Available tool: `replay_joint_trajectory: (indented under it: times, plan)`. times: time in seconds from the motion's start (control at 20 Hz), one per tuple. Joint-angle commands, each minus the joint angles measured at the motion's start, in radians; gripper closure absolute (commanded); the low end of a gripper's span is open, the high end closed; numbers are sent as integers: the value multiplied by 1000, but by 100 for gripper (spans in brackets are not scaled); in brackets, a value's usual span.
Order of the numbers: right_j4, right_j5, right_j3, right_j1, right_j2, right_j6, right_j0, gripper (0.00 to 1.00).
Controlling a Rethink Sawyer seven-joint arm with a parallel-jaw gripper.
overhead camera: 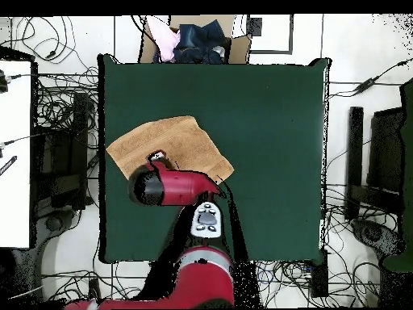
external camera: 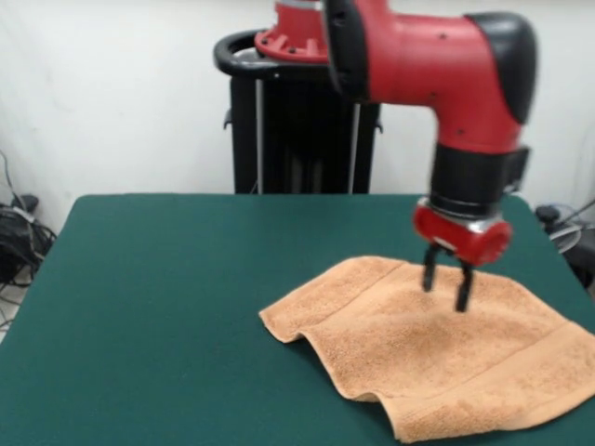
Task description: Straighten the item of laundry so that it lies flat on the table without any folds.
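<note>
The light orange-tan towel [external camera: 437, 358] lies on the right part of the dark green table [external camera: 149, 316]. It is mostly spread out, with a raised wavy fold along its near left edge, and its right side reaches the table's edge. My gripper [external camera: 446, 288] hangs just above the towel's far middle part, its two black fingers apart and empty. In the overhead view the towel [overhead camera: 173, 137] lies at the table's [overhead camera: 266, 161] left side, and the arm covers its near part. The gripper [overhead camera: 156, 155] shows only as a dark spot by the red wrist.
The black pedestal [external camera: 297, 121] stands behind the table's far edge. Cables [external camera: 19, 232] lie on the floor at the left. In the overhead view a box with clothes [overhead camera: 193, 40] sits beyond the far edge, and a white surface [overhead camera: 16, 145] is at the left.
</note>
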Motion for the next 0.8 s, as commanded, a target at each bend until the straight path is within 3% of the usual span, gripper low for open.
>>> replay_joint_trajectory:
  times: [0.05,0.45,0.8]
  plan:
    - [-230,-85,162,10,187,-147,-190,0]
    - [-484,-66,129,55,261,-195,-441,0]
    - [-632,-49,94,89,305,-169,-551,0]
